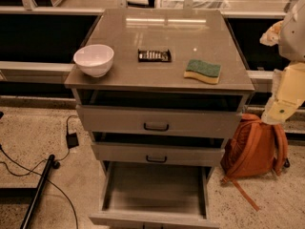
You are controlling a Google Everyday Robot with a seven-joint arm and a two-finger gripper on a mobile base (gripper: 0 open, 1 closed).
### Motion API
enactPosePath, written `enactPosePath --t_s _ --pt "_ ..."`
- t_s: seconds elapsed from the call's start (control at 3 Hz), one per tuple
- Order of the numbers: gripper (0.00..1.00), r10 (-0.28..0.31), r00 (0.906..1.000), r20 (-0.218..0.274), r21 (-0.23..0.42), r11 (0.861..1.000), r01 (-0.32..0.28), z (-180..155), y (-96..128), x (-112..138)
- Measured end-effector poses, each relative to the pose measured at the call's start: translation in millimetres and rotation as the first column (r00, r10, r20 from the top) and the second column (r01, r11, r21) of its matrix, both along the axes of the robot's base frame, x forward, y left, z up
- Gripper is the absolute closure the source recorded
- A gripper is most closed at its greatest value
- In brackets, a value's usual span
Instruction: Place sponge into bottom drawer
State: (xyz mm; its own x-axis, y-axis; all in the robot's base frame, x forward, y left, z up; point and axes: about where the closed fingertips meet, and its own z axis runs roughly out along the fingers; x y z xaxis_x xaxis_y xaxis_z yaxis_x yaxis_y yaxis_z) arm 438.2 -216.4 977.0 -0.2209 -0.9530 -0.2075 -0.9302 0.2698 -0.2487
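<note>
The sponge (203, 71), dark green on top over pale yellow foam, lies flat on the right part of the grey cabinet top (162, 37), near the front edge. The bottom drawer (153, 190) is pulled out wide, and its plain grey floor is bare. My arm (289, 87) comes in at the right edge of the view. My gripper (270, 33) shows as a pale shape off the cabinet's right side, to the right of the sponge and somewhat above it. It touches nothing.
A white bowl (94, 59) stands at the front left of the top. A dark flat snack packet (154, 55) lies in the middle. The two upper drawers (156, 124) sit slightly ajar. An orange backpack (255, 147) leans on the floor at the right. Cables and a dark pole (38, 187) lie at the left.
</note>
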Motion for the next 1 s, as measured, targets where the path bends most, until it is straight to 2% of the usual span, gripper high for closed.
enactPosePath --t_s 0.33,0.67,1.0 --pt "0.0 0.0 1.0 0.0 0.0 1.0 0.0 0.0 0.0 0.0" --pt "0.0 -0.015 0.9998 -0.016 0.018 1.0 0.016 -12.5 -2.8 19.4" --pt "0.0 -0.017 0.999 -0.042 0.049 0.999 0.02 -29.8 -14.1 62.3"
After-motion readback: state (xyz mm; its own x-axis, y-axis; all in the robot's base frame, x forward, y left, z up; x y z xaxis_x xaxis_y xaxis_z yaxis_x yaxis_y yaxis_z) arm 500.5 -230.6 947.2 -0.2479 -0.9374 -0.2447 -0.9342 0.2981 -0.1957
